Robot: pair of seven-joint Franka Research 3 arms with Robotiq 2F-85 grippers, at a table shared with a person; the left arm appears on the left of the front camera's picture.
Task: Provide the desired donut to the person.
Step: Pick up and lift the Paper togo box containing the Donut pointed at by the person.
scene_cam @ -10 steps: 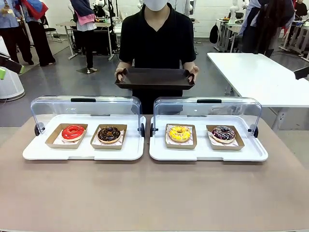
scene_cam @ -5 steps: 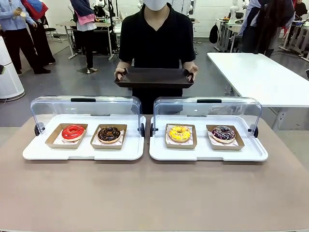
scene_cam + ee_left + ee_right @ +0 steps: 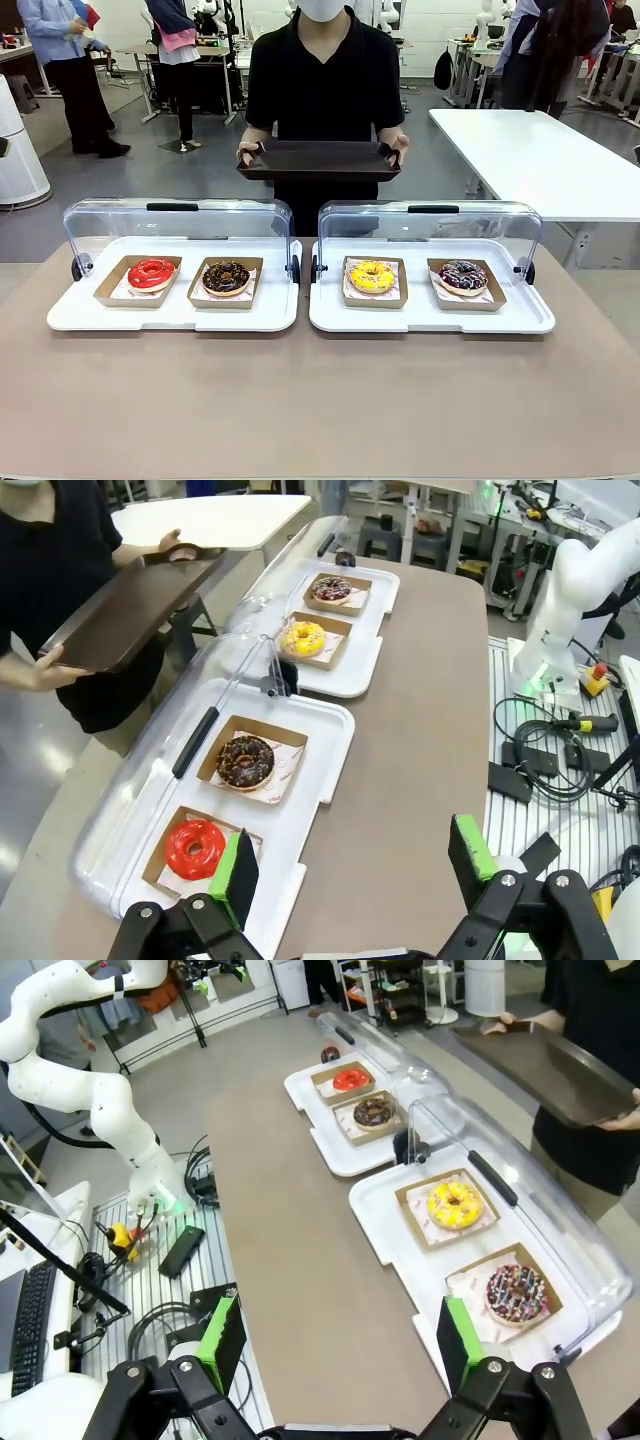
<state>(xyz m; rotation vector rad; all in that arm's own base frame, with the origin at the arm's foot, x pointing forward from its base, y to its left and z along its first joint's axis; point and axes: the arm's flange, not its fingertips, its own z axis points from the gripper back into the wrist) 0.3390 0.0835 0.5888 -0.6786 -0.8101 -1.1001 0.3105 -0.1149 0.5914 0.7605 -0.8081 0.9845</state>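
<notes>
A person in a black T-shirt (image 3: pixel 325 80) stands at the far side of the table, holding a dark brown tray (image 3: pixel 320 160) in both hands. Four donuts lie in cardboard boxes on two white trays: red (image 3: pixel 151 273), chocolate (image 3: pixel 226 276), yellow (image 3: pixel 372 276) and purple-sprinkled (image 3: pixel 462 275). My left gripper (image 3: pixel 350 865) hovers open high above the table's near left end, apart from the red donut (image 3: pixel 195 848). My right gripper (image 3: pixel 340 1345) hovers open above the near right end, apart from the purple-sprinkled donut (image 3: pixel 515 1293).
Clear lids (image 3: pixel 180 220) stand raised behind both white trays (image 3: pixel 430 318). The brown tabletop (image 3: pixel 320 400) lies in front of them. A white table (image 3: pixel 540 160) stands at the back right. Other people stand far off at the back left.
The person holds the brown tray steady. People in the background have walked about. The donuts have not moved.
</notes>
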